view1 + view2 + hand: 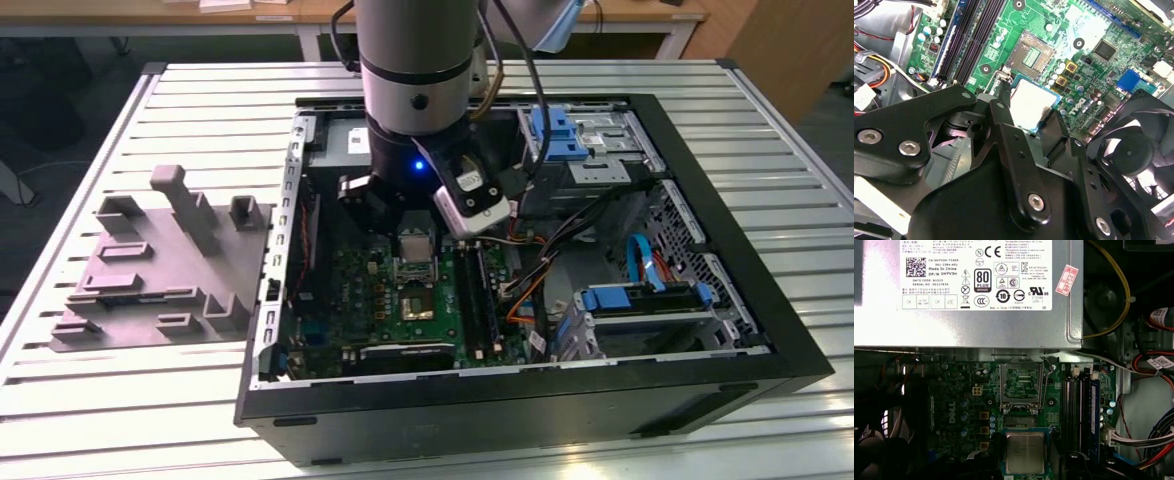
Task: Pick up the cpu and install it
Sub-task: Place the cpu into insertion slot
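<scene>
The cpu (1030, 100), a flat square chip with a dull silver top and a thin greenish rim, sits between my gripper's two black fingers (1002, 111). My gripper (1029, 114) is shut on its opposite edges and holds it a little above the green motherboard (1029, 20). In the first wrist view the cpu (1025, 452) hangs close to the open socket (1021, 385), whose metal frame is lifted and whose contact field is bare. In the exterior view my gripper (400, 215) reaches down into the open computer case, right over the socket (416, 262).
A power supply (969, 290) borders the socket on one side, memory slots (1079, 410) on another, and a black fan (1136, 155) is near the fingers. Cables and blue drive brackets (641, 298) fill the case's right half. A grey plastic fixture (160, 270) stands on the slatted table.
</scene>
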{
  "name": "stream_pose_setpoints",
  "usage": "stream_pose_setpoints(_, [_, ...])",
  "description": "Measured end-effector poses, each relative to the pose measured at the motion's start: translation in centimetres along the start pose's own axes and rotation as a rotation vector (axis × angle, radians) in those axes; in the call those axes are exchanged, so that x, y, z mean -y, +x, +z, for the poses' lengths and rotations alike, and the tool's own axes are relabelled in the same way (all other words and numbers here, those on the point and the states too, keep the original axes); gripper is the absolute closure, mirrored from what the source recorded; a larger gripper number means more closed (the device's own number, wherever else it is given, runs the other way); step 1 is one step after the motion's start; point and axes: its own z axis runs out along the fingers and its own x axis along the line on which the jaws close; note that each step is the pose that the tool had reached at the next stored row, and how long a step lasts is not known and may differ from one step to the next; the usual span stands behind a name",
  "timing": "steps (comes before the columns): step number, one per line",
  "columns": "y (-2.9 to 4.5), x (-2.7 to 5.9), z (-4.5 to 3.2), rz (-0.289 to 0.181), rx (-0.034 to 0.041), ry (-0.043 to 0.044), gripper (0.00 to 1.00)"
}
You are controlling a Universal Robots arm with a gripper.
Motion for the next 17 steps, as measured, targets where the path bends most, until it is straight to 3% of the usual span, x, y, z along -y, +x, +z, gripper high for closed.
stream_pose_setpoints(17, [-0.12,0.28,0.77,0.0,-0.0001,0.0001,0.53])
